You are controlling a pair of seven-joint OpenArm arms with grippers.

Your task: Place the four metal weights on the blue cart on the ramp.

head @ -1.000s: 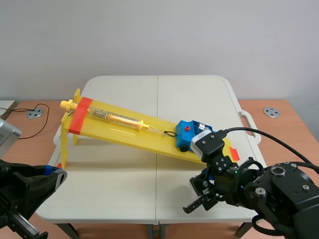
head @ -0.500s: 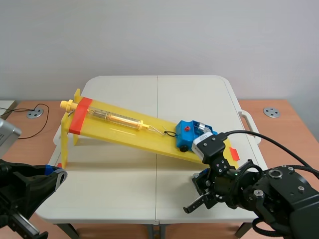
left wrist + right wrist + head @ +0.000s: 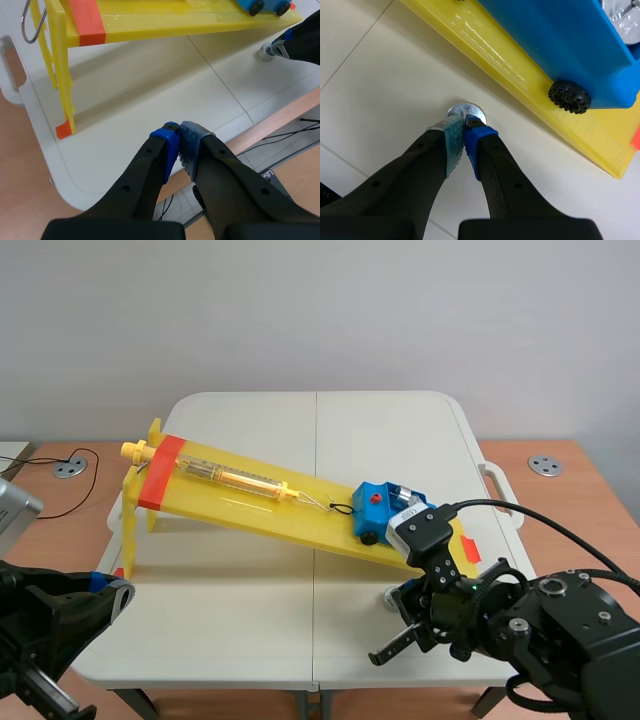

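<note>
The blue cart stands low on the yellow ramp, with metal weights showing in its top. In the right wrist view the cart is ahead of my right gripper, whose fingers are pinched on the top of a round metal weight standing on the table beside the ramp's foot. In the scene view that weight shows just left of the right gripper. My left gripper is shut on nothing over the table's front left edge, far from the cart.
A spring scale lies on the ramp, hooked to the cart by a wire. The ramp's yellow legs stand ahead of the left gripper. The table's handle sticks out at the right.
The right gripper has shifted slightly by the ramp's foot, and the metal weight now shows at the left of its fingers. The left arm has not moved.
</note>
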